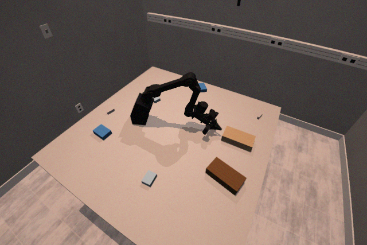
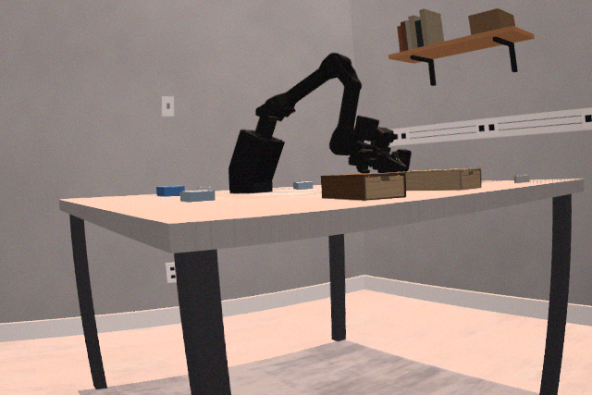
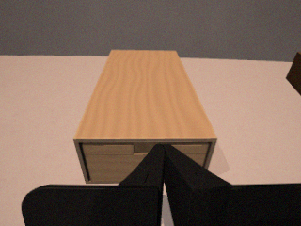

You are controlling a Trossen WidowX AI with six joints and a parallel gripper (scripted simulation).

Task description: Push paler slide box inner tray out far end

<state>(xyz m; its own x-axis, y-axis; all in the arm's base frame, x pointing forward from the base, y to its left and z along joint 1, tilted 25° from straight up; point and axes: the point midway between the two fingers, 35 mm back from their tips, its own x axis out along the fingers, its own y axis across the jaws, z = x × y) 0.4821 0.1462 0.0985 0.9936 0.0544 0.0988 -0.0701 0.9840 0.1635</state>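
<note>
The claw (image 3: 164, 152) (fingers pressed together, pinching nothing) sits low at the near end of the paler slide box (image 3: 145, 96).

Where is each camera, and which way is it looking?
Top: high up at a corner, looking down at the table; the whole arm shows.
Exterior: low beside the table, looking across it; the whole arm shows, its shut gripper by the paler slide box.
Wrist: on the arm, facing the paler slide box's near end; only the closed fingers show.
All three share the paler slide box; each also shows the darker slide box.
</note>
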